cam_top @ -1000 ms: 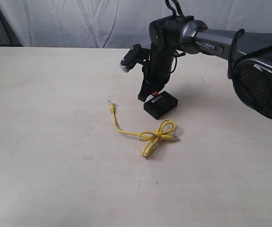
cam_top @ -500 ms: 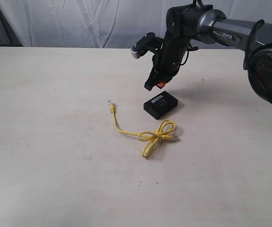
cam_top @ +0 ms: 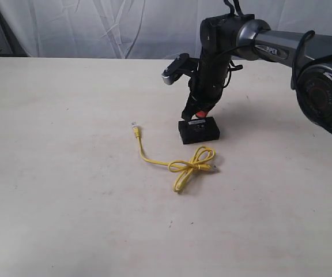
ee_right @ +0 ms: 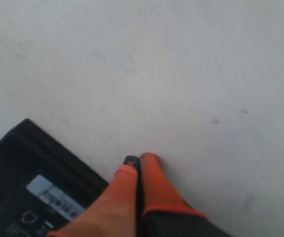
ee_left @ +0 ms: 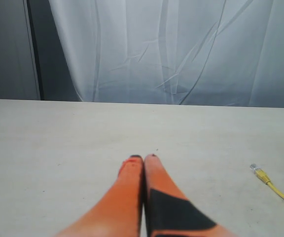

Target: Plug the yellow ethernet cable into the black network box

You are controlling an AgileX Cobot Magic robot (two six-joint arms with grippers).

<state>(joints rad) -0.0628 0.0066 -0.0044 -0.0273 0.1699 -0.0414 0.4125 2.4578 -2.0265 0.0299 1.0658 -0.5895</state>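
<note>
Since the right pincer [cam_top: 196,113] has its fingers pressed together on nothing, tips down right at the far edge of the box [cam_top: 199,130] (touching or just off it, can't tell), I'd guess it's there to nudge the box so a port faces the cable [cam_top: 180,166], not to grab it. The box sits right of centre on the desk [cam_top: 68,173]. The cable lies just near and left of it, apart, loosely knotted, one plug [cam_top: 134,124] pointing far-left. The left pincer [ee_left: 143,159] is closed and empty too, off to the left over bare desk. Only that knot looks like a snag.
</note>
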